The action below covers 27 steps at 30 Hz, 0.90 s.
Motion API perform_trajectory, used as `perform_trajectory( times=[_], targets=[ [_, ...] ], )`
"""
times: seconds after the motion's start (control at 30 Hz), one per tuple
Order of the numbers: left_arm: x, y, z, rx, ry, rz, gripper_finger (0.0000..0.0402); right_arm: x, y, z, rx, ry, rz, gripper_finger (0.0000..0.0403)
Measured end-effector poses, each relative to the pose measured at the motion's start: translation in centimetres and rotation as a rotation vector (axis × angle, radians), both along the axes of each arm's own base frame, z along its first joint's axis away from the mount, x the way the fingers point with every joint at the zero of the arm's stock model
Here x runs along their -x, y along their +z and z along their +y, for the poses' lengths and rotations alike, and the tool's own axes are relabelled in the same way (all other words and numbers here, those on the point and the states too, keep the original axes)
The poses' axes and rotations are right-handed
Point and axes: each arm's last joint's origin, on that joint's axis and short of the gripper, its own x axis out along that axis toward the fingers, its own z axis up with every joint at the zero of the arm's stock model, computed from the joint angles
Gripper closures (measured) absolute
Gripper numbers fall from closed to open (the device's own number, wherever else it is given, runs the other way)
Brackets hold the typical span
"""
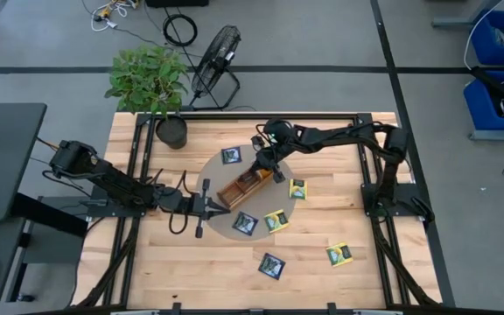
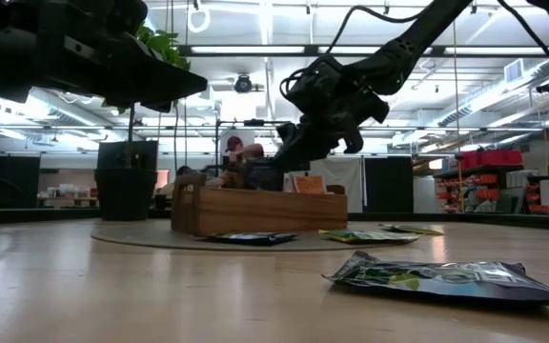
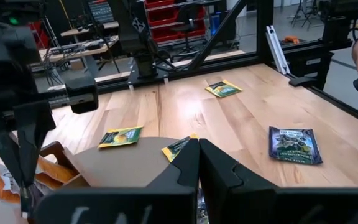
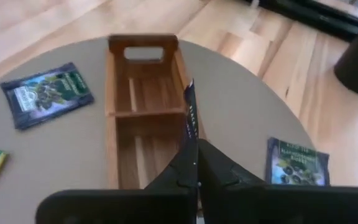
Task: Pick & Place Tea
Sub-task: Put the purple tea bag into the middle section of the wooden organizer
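Wooden tray [image 4: 143,112] cut off below.

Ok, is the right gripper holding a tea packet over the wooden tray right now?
Yes. In the right wrist view the right gripper is shut on a dark tea packet held edge-up above the wooden tray.

arms: two, matte black, jointed tube links, blocky housings at joints | left arm [image 1: 103,179]: black cables looped along links | right arm [image 1: 339,136]: black cable run along it | fingers [image 4: 219,171]: black, angular, tapering to narrow tips | markings: none legible
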Motion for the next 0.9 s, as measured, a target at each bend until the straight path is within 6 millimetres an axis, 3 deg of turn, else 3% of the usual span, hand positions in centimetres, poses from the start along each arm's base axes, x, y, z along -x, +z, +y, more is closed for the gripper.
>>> perform_trajectory(
  times=[0.23, 0.6, 0.73, 0.9],
  targets=[
    [0.0, 0.0, 0.0, 0.002, 0.000, 0.001, 0.0392, -0.3, -0.8, -0.4, 0.006, -0.027, 0.005, 0.0367],
    [0.0, 0.0, 0.0, 0.003, 0.000, 0.001, 0.0392, -0.5, -0.1, -0.1, 0.041, -0.051, -0.022, 0.0243],
    [0.0, 0.0, 0.1, 0.003, 0.004, 0.001, 0.0392, -0.7, 0.5, 1.0, 0.047, -0.027, -0.033, 0.0217],
    [-0.2, 0.4, 0.0, -0.015, 0.002, -0.031, 0.0392, -0.2, 2.6, 2.3, 0.084, -0.028, -0.036, 0.0214]
  ],
)
